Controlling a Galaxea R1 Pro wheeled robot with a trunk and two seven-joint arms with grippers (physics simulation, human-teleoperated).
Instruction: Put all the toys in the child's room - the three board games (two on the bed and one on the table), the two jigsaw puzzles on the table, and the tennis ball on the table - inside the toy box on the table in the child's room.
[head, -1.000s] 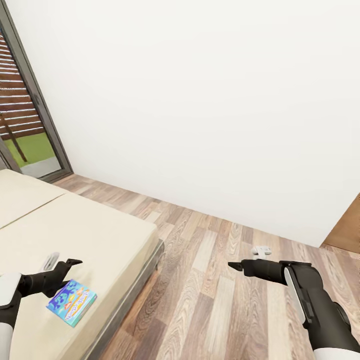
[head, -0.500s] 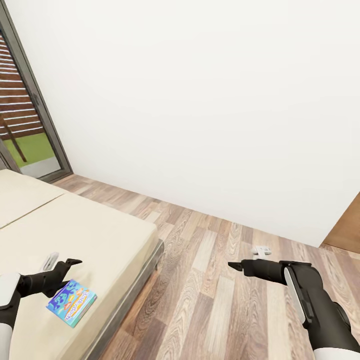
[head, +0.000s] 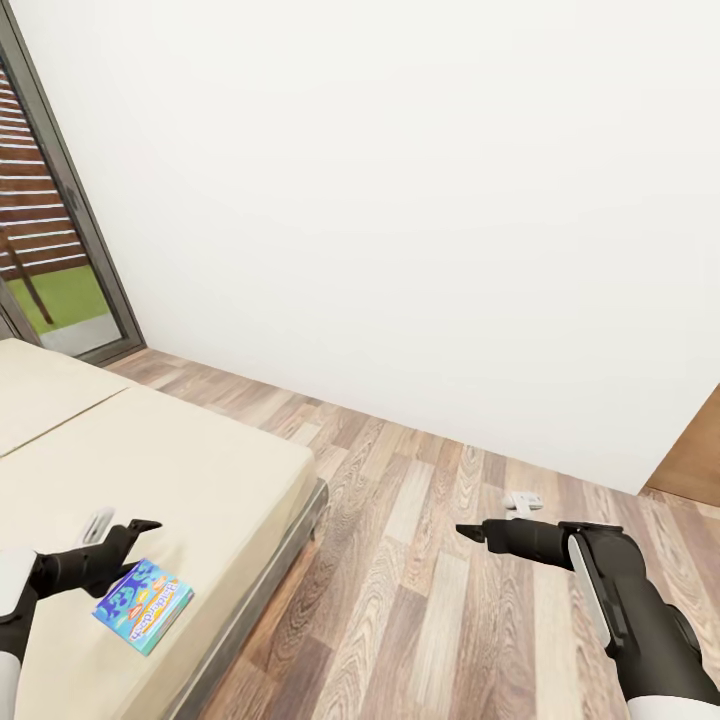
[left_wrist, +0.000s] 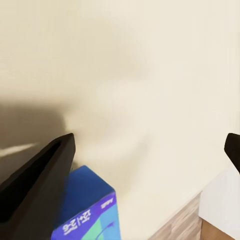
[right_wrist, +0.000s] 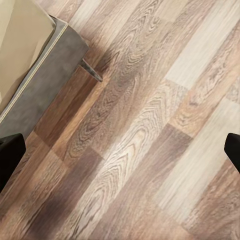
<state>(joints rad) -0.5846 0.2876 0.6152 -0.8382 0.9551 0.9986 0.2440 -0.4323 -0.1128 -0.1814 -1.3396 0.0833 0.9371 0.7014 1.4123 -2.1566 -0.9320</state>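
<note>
A light blue board game (head: 143, 604) lies flat on the cream cover of the bed (head: 200, 470), near the bed's edge by the wood floor (head: 430, 600). The left gripper (head: 120, 530) hovers just above and beside the game, not touching it; in the left wrist view its two dark fingers (left_wrist: 37, 185) stand wide apart, with the blue corner of the box (left_wrist: 87, 210) showing next to one of them and the bed cover behind. The right gripper (head: 470, 533) hangs over the bare floor, well apart from the bed; in the right wrist view its fingertips (right_wrist: 10, 155) sit at opposite edges of the picture, spread wide, with nothing between them but floor planks and the dark frame of the bed (right_wrist: 45, 85). A plain white wall (head: 400, 200) stands behind, and a glass door (head: 50, 230) is at the far left.
</note>
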